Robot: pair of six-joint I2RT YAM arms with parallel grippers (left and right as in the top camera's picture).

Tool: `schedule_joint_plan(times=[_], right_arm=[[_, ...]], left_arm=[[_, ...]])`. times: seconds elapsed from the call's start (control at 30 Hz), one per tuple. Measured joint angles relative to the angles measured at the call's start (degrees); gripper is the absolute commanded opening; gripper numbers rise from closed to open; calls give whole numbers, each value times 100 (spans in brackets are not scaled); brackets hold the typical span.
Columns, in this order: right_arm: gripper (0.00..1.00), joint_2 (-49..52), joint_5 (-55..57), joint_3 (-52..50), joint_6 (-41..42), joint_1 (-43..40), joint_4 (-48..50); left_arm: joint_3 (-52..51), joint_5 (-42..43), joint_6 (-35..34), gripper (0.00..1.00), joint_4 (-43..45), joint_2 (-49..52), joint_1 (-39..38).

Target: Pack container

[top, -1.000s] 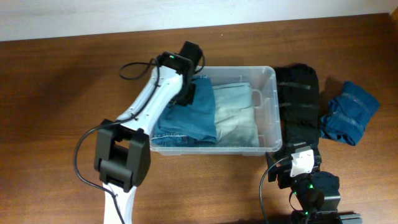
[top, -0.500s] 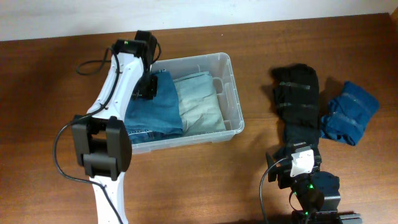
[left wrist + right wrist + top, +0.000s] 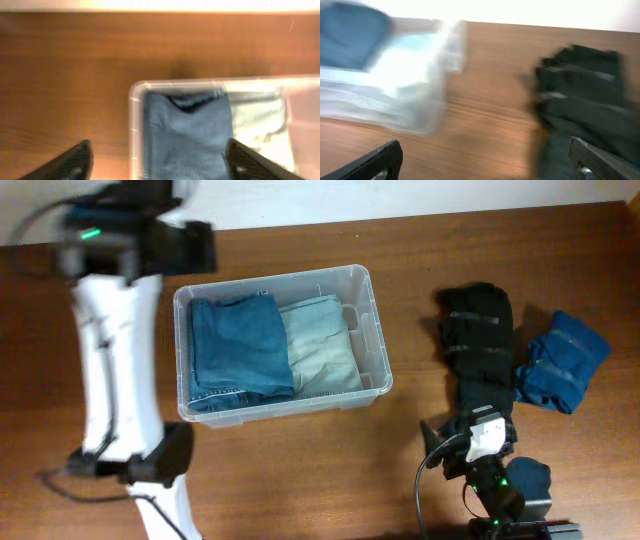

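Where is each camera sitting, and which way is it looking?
Overhead: above the table, looking straight down at the container, black cloth, left arm and right arm.
Left wrist: on the left arm, looking down at the container's corner and jeans; the open left gripper shows at the bottom.
Right wrist: low over the table, facing the black cloth and container, blurred; the open right gripper shows at the bottom.
Shared: all three see the container.
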Motion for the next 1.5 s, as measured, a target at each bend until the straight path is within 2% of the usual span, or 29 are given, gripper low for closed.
schedule_joint_plan(times=[0.17, 0.37, 0.57, 0.8, 0.9, 1.0, 1.13, 1.23, 1.4, 1.5], right_arm=[[98, 9, -1300, 0, 973, 0, 772], [98, 695, -1513, 538, 1720, 0, 326], [98, 2581, -544, 2540, 1670, 0, -741], [98, 5021, -308, 4868, 1331, -136, -1926], [98, 5788, -188, 5630, 1403, -693, -2253], [98, 6470, -310, 6186, 1482, -1613, -2382], [98, 7582, -901, 6437, 1517, -3296, -2411], [98, 8513, -1145, 6448, 1526, -4205, -2415], [98, 9888, -1246, 6443, 1541, -5139, -2173], [98, 10386, -1270, 6441, 1543, -5462, -1921]], left_arm=[[138, 92, -46, 99, -17, -428, 717], [131, 153, -48, 99, -26, -476, 1021], [131, 192, -66, 99, -39, -476, 1049], [131, 197, -63, 99, -37, -476, 1049], [131, 197, -66, 99, -39, -476, 1049], [131, 195, -63, 99, -37, -476, 1047], [131, 197, -66, 99, -39, -476, 1047], [131, 197, -66, 99, -37, -476, 1049], [131, 197, -66, 99, -39, -476, 1049], [131, 197, -66, 99, -39, -476, 1049]])
